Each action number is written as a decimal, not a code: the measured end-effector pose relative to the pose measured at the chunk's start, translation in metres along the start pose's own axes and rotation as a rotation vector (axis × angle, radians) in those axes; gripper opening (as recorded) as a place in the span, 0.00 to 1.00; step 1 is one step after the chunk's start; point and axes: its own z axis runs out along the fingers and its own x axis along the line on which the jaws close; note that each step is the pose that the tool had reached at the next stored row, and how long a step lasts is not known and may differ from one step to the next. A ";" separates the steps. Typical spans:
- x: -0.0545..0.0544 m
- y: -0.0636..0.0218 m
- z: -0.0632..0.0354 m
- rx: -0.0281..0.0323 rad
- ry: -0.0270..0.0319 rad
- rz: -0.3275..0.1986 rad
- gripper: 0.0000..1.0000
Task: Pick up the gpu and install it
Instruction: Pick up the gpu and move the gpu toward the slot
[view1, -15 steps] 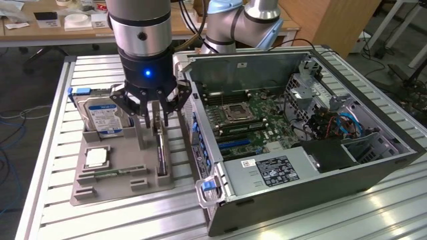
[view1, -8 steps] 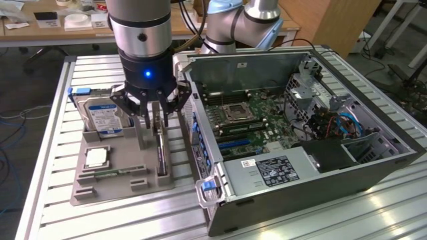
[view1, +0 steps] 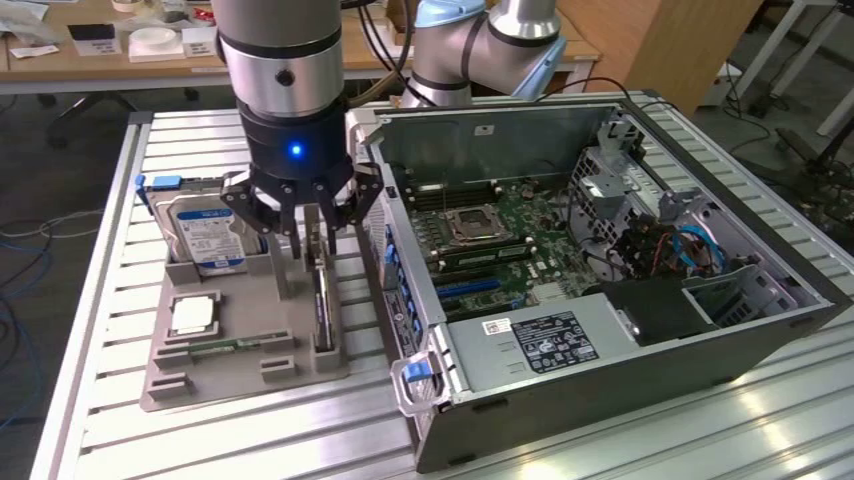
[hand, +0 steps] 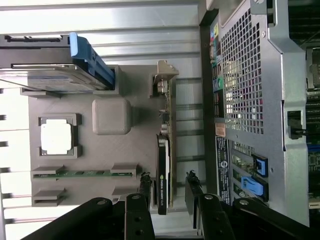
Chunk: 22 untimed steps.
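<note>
Lab bg w/ wooden furniture; the work sits on a slatted metal desk (view1: 80, 330). From the exterior view's left: grey tray (view1: 180, 385) w/ hard drive (view1: 207, 235) upright at its far end, CPU (view1: 195, 315) flat in a pocket, memory stick (view1: 227, 347) in a slot nr the front. At the tray's right edge the gpu (view1: 323, 310) stands on its long edge in its slot, bracket end away from the claw. Claw (view1: 318, 255) is down over it, released: fingers (hand: 145, 182) straddle the card, gap showing on one side, no clamp yet. To the exterior view's right, just beside the tray, PC case (view1: 641, 400) lies open, motherboard (view1: 507, 230) exposed.

Progress, my read: early. Approach done; grip, lift, carry and seating in the case all left. Count: 1 gpu, 1 hard drive, 1 CPU, 1 memory stick, 1 tray, 1 PC case, 1 claw.
</note>
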 end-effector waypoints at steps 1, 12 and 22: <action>0.000 0.0000 0.0006 0.0000 0.0001 0.000 0.42; 0.001 -0.0004 0.0076 0.0000 0.0001 0.000 0.42; 0.001 -0.0004 0.0095 -0.0003 -0.0003 0.000 0.42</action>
